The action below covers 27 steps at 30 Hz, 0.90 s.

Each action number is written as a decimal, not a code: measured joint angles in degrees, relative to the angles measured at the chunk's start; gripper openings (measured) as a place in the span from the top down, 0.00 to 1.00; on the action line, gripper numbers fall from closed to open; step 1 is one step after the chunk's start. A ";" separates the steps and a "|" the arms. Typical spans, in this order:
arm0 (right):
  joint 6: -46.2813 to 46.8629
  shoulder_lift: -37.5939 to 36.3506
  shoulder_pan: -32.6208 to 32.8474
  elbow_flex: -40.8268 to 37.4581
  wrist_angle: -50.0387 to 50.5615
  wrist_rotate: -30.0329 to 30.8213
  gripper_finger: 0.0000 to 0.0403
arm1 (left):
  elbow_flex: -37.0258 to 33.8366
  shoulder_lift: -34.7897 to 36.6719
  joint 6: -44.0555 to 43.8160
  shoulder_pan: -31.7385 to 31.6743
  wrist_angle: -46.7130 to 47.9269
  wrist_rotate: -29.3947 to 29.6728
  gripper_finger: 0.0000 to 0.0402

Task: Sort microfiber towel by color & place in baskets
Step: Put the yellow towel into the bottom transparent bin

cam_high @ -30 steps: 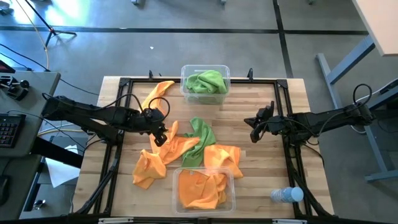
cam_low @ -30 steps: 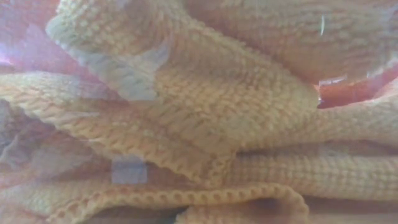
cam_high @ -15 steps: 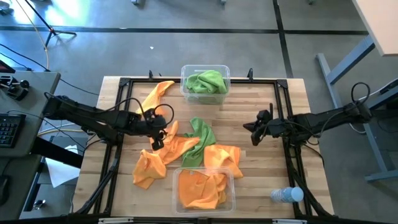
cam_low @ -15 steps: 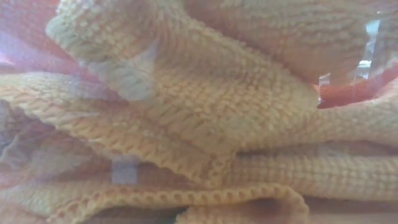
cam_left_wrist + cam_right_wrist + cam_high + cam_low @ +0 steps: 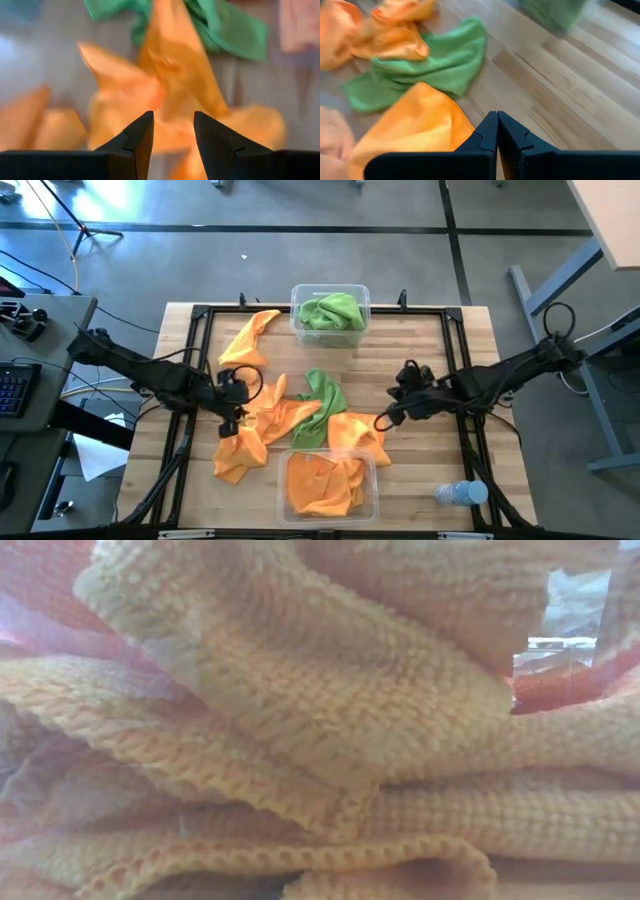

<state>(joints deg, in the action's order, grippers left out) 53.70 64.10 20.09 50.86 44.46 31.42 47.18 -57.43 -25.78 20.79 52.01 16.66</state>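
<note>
Several loose microfiber towels lie on the wooden table. An orange one (image 5: 250,332) is at the far left and a crumpled orange one (image 5: 284,416) in the middle. A green one (image 5: 322,402) lies beside it. Two more orange ones (image 5: 357,434) (image 5: 238,453) lie nearer. The far basket (image 5: 330,310) holds green towels and the near basket (image 5: 328,483) orange ones. My left gripper (image 5: 233,423) (image 5: 173,132) is open, over the crumpled orange towel (image 5: 150,95). My right gripper (image 5: 383,421) (image 5: 497,125) is shut, beside the edge of an orange towel (image 5: 415,125).
A clear plastic bottle (image 5: 462,493) lies at the table's near right corner. A black frame (image 5: 452,330) runs round the tabletop. Bare wood shows on the right half (image 5: 410,345). The low view is filled by orange towel (image 5: 300,740) close to its lens.
My left gripper has moved toward the near edge and slightly left, along the crumpled orange towel. My right gripper has moved toward the near edge, to the edge of the orange towel by the near basket. The towels have stayed put.
</note>
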 joint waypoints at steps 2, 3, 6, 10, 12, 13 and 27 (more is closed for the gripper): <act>3.56 3.08 0.49 3.42 4.82 -0.09 1.00 | 0.00 0.11 -4.25 1.66 3.61 -2.18 0.68; 5.46 4.50 0.75 4.91 7.12 -0.09 1.00 | 0.00 0.07 -5.80 2.63 5.20 -2.57 0.68; 12.64 8.00 1.45 8.13 12.77 -1.87 1.00 | -1.75 0.13 -7.87 5.40 6.88 -2.64 0.68; 16.43 10.54 2.20 9.14 15.26 -10.15 1.00 | -6.27 0.19 -8.06 8.66 6.75 -5.38 0.68; 17.38 11.35 2.78 9.08 15.37 -12.68 1.00 | -8.56 0.15 -7.35 10.03 6.64 -6.71 0.68; 17.45 11.59 3.16 9.08 15.42 -13.43 1.00 | -9.42 0.12 -6.73 10.61 6.51 -6.98 0.68; 24.44 11.69 6.72 9.02 18.07 -13.60 1.00 | -12.00 -0.02 -1.92 11.87 1.25 -4.02 0.68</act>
<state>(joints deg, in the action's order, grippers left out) 78.15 75.79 26.81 59.88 62.53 17.82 35.18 -57.45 -27.70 32.67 53.26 12.64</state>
